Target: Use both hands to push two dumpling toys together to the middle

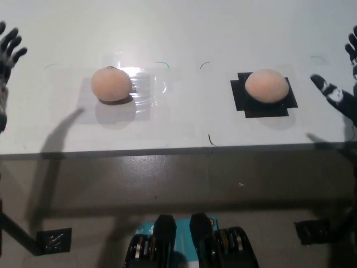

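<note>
Now my left hand [6,53] and right hand [341,84] hover with fingers spread, holding nothing, outside the left dumpling [111,84] on clear tape [142,86] and the right dumpling [266,86] on black tape [240,100].

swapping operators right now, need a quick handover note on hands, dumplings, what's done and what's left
Left robot hand: open, raised at the far left edge over the table, well clear of the left dumpling.
Right robot hand: open, at the far right edge, outside the right dumpling, not touching it.
Left dumpling sits on a clear tape patch; right dumpling sits on a black tape patch. A wide gap lies between them.
Done: both hands are up beside the table, each outboard of its dumpling.
Left: bring each hand in against its dumpling and push both inward until they meet in the middle.
</note>
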